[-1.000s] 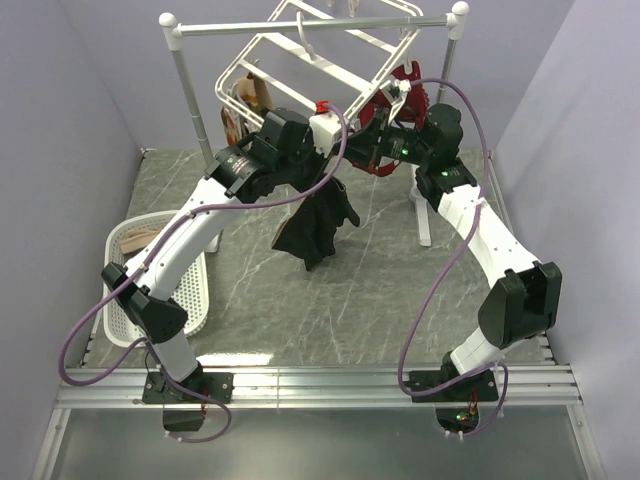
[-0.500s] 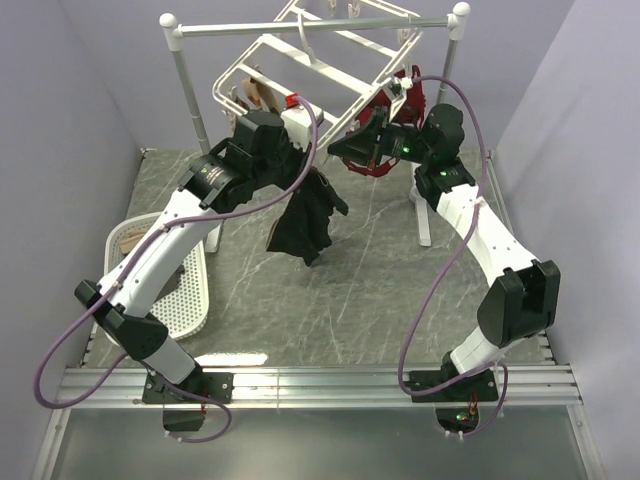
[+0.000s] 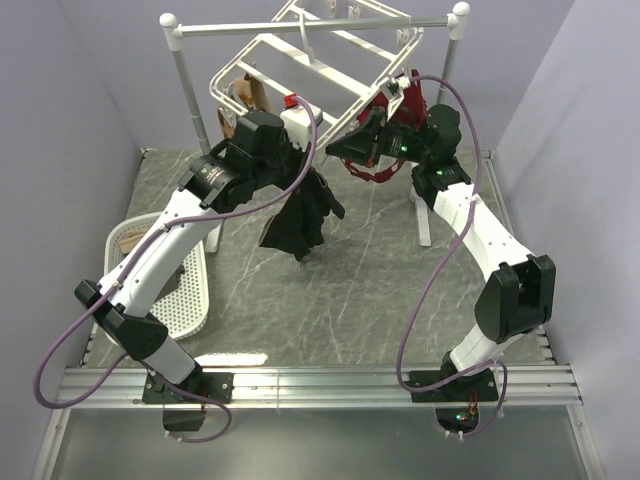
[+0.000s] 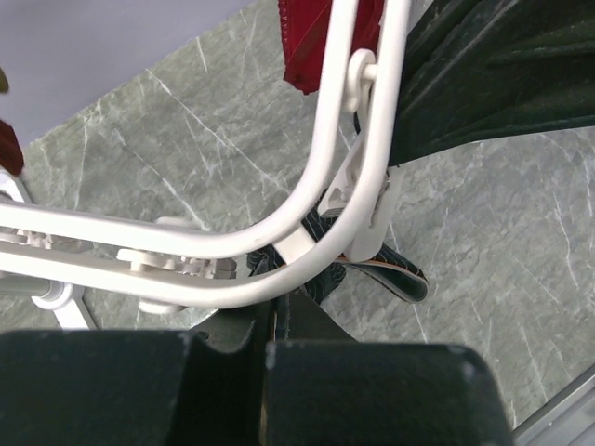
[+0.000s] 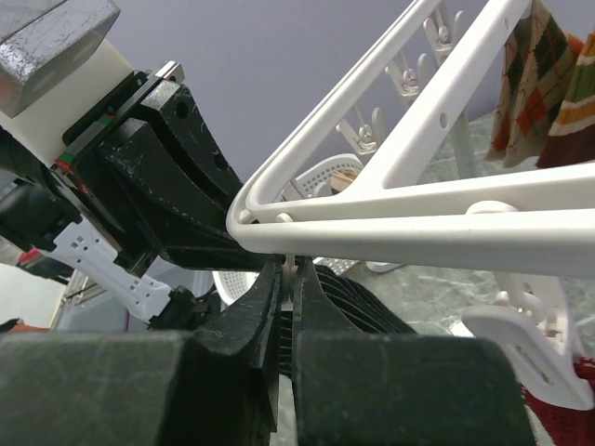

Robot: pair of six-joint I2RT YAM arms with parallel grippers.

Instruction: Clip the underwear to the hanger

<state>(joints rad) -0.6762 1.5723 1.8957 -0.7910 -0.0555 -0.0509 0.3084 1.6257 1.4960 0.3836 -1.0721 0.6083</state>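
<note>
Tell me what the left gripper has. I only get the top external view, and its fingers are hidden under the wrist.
Observer: In the left wrist view, the left gripper has its fingers together. Dark fabric of the underwear lies just beyond their tips, under the corner of the hanger.
Operator: Report the nearest clip.
Observer: A white clip hangs from that corner, its lower end right by the underwear's edge.
Operator: Check the right gripper.
Observer: In the right wrist view, the right gripper is nearly shut on a thin white tab below the hanger's corner.
</note>
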